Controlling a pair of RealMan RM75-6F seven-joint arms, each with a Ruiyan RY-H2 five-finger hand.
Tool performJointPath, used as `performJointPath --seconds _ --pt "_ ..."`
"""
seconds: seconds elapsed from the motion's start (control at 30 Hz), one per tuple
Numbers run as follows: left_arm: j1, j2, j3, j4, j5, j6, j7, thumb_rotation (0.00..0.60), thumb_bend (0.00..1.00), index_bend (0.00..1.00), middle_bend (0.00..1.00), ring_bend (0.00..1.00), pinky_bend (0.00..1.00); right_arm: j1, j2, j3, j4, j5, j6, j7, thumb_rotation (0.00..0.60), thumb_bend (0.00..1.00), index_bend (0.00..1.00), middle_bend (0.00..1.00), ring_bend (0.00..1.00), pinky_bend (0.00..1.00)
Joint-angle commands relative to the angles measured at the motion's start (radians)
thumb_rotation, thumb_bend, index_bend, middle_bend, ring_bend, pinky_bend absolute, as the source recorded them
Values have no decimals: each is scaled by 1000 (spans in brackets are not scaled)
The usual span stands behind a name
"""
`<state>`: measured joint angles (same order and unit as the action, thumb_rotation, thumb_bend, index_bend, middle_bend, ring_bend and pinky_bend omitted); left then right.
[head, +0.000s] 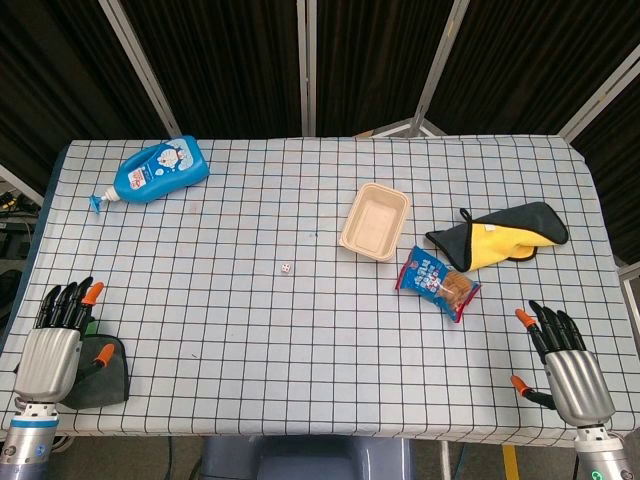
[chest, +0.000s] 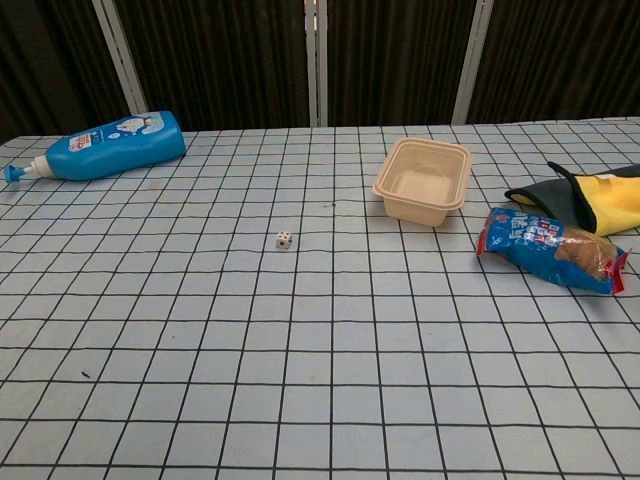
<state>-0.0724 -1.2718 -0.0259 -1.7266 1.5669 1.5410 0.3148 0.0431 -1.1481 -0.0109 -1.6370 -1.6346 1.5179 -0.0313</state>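
Nearby, a dark green cloth pad (head: 100, 374) lies at the checked worktop's (head: 300, 330) front left corner, beneath the released left robot hand (head: 57, 345); the right robot hand (head: 565, 365), likewise released, rests below a blue snack packet (head: 438, 283).

Two five-finger robot hands in silver and black

The left hand (head: 55, 345) and right hand (head: 567, 365) are each built with a brushed silver metal back, from which slim black fingers (head: 62, 305) extend — several are capped with orange tips. Silver cylindrical wrists are seen below; a small green light is shown at the right wrist.
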Motion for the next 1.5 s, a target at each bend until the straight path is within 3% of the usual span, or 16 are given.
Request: performJointPath --seconds 0.03,0.37,0.6,0.73,0.93,1.03,1.27,1.5 --pt "0 0 1 0 -1 -1 1 600 279 0 0 0 0 0 0 0 0 -1 1 0 600 100 126 0 0 0" --pt "-5 -1 -6 -2 -3 -4 17 600 278 0 0 0 0 2 3 -2 -5 -10 3 10 600 100 126 0 0 0" --pt "-87 -23 -69 -38 -60 -101 102 600 278 38 0 0 0 5 10 6 -5 5 -2 30 600 101 125 0 0 0" --pt "-199 -84 -149 -43 -157 -224 221 600 285 187 0 0 0 11 14 11 -3 16 -11 42 600 100 126 0 0 0" --pt "-322 -181 -225 -3 -308 -341 339 600 300 279 0 0 0 11 23 15 -10 27 -14 59 600 100 126 0 0 0" --pt "-413 -266 -269 68 -401 -401 423 600 306 334 0 0 0 11 32 16 -12 37 -19 78 600 100 126 0 0 0" --pt "-565 -407 -322 197 -577 -472 532 600 310 360 0 0 0 23 38 26 -2 72 -53 110 600 100 126 0 0 0" --pt "-676 -516 -330 340 -670 -517 553 600 317 400 0 0 0 28 39 30 9 104 -81 121 600 100 126 0 0 0"
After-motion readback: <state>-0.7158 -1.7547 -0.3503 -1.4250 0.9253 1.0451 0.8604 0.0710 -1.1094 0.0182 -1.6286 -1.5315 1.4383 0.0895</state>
